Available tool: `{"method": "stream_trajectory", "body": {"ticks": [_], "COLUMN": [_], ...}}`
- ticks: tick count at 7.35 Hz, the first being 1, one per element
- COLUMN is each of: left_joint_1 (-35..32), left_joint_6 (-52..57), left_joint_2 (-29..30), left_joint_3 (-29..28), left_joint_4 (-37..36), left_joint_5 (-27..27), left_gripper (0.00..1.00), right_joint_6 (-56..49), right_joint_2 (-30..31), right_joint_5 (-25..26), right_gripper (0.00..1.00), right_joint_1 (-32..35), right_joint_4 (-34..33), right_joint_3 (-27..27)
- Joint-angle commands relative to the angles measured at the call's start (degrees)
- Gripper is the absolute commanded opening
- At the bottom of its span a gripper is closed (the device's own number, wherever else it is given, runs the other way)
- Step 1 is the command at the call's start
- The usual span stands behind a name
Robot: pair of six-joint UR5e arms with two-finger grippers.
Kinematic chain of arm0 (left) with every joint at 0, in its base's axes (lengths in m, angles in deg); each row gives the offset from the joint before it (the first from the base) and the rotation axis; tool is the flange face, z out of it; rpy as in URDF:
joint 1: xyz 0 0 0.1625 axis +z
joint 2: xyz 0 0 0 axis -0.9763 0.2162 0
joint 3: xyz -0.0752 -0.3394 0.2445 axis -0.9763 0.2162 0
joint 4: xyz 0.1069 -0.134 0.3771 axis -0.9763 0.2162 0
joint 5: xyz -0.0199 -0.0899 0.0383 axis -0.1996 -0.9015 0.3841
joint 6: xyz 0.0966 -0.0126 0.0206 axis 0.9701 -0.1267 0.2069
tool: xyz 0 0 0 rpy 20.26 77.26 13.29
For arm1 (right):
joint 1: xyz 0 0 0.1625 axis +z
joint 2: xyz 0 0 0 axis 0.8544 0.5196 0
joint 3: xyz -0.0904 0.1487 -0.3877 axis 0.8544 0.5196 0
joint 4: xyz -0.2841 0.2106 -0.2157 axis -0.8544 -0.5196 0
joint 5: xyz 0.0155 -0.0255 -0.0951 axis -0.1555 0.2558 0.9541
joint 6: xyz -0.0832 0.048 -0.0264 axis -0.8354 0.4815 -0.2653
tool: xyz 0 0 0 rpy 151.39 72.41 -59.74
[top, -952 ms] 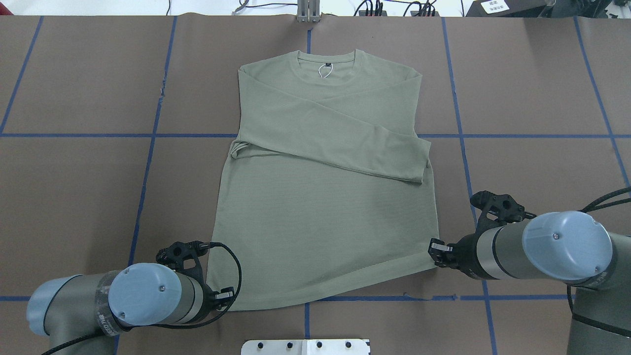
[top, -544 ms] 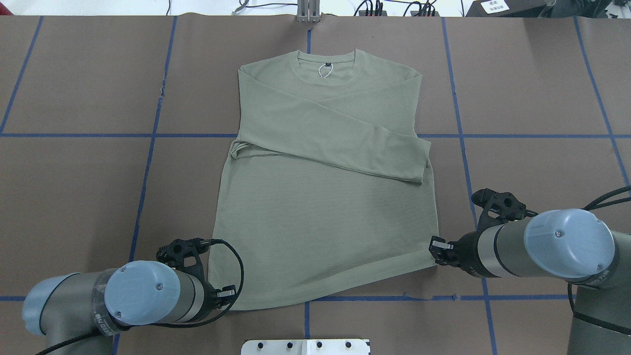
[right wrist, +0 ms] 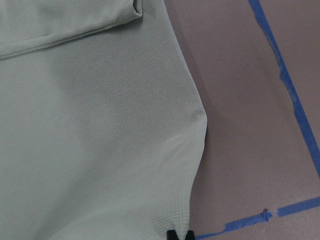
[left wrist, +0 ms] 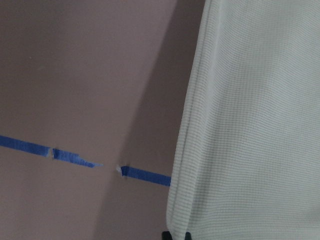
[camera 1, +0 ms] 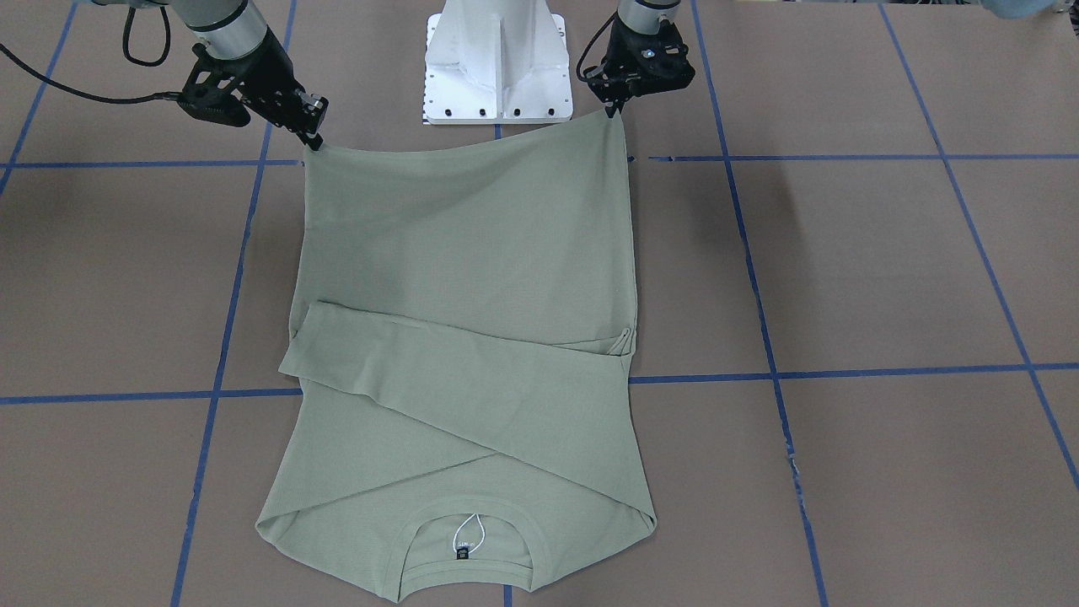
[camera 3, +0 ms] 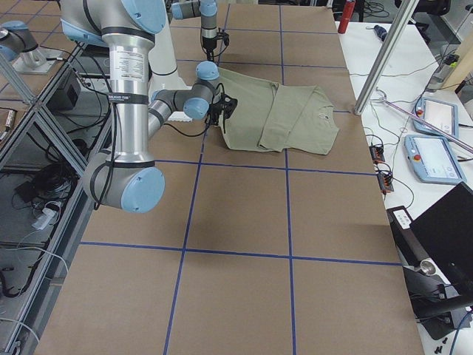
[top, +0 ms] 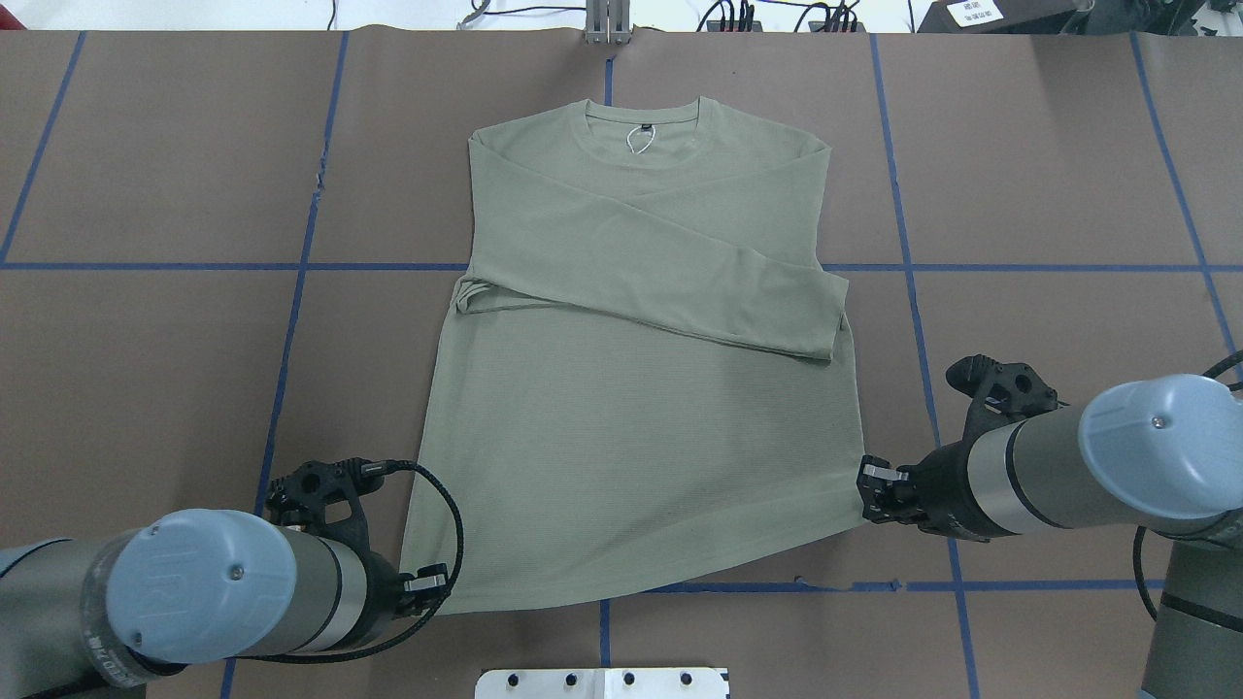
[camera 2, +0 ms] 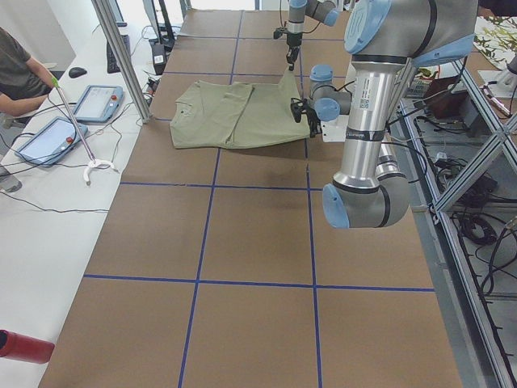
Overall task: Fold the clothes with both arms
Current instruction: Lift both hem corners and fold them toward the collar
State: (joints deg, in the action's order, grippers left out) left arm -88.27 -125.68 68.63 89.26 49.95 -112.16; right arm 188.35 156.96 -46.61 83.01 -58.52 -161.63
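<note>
On the table (top: 146, 369) the shirt (top: 631, 437) is lying lengthwise away from me, collar (top: 641, 121) farthest. My left claw (top: 427, 585) and right claw (top: 871, 485) are each pinching a near hem corner.

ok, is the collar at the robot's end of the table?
No, the collar is at the far end of the shirt; the hem faces the robot.

The shirt (top: 631, 408) lies in the middle of the bench (top: 146, 369), neck away from the robot, hem toward it, both sleeves crossed over the chest. The left claw (top: 427, 586) pinches the hem's left corner, the right claw (top: 869, 488) its right corner; the pedestal base (camera 1: 497, 67) stands behind the hem, between them
</note>
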Motion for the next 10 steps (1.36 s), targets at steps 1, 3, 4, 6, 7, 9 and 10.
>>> {"method": "stream_trajectory", "body": {"ticks": [1, 3, 4, 6, 7, 9, 10], "left_joint_1": [0.12, 2.65, 4.93, 10.9, 12.67, 11.38, 9.28], "left_joint_6": [0.0, -2.27, -4.64, -11.04, -11.42, -11.61, -10.3], "left_joint_2": [-0.14, -0.14, -0.14, -0.93, -0.93, -0.49, -0.14], "left_joint_3": [5.28, 11.26, 12.94, 17.16, 18.13, 18.58, 18.15], "left_joint_4": [-5.39, -13.22, -15.08, -18.51, -20.26, -20.46, -20.28], "left_joint_5": [-0.19, -0.28, -0.28, -0.28, -0.28, -0.45, -0.46], "left_gripper": [0.0, 0.0, 0.0, 0.0, 0.0, 0.0, 0.0], "right_joint_6": [0.0, 0.0, 0.0, 0.0, 0.0, -0.09, -0.52], "right_joint_2": [1.23, 2.2, 2.38, 2.9, 2.82, 2.47, 2.29], "right_joint_5": [-2.28, -10.15, -15.85, -23.44, -26.07, -26.19, -25.75], "right_gripper": [0.0, 0.0, 0.0, 0.0, 0.0, 0.0, 0.0], "right_joint_1": [0.73, 0.82, 1.08, 1.0, 1.08, 3.0, 5.02], "right_joint_4": [-0.07, -0.16, -0.24, -0.24, -0.25, -0.16, -0.16], "right_joint_3": [-3.35, -6.61, -6.97, -8.45, -8.9, -8.91, -8.3]}}
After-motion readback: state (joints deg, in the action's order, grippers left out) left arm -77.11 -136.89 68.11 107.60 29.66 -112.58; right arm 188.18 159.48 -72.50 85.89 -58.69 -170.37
